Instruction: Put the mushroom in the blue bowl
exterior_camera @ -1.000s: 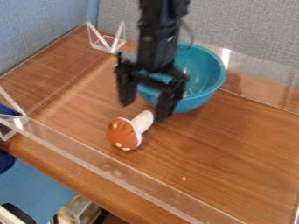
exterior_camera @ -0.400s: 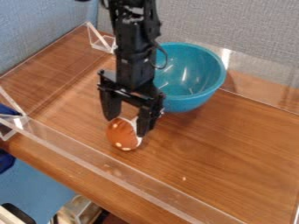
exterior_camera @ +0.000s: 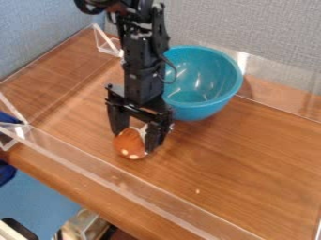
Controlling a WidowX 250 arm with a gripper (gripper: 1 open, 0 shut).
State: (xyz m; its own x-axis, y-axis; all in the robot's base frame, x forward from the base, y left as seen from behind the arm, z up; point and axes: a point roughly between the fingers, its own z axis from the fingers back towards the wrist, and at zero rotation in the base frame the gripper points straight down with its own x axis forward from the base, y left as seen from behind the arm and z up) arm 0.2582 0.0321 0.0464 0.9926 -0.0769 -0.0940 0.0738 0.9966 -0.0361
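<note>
The mushroom (exterior_camera: 129, 143) is seen lying on the wooden table (exterior_camera: 238, 169), near the blue bowl (exterior_camera: 201, 82) on its front-left side, ringed by clear acrylic walls (exterior_camera: 75, 155). The gripper (exterior_camera: 135, 139) is spread wide astride it, lower than a second ago. The stem is hidden behind one finger.

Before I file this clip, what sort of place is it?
Most likely a lab test bench: a wooden table fenced by low clear plastic walls, a robot arm, and toy props, a mushroom and a blue bowl.
</note>
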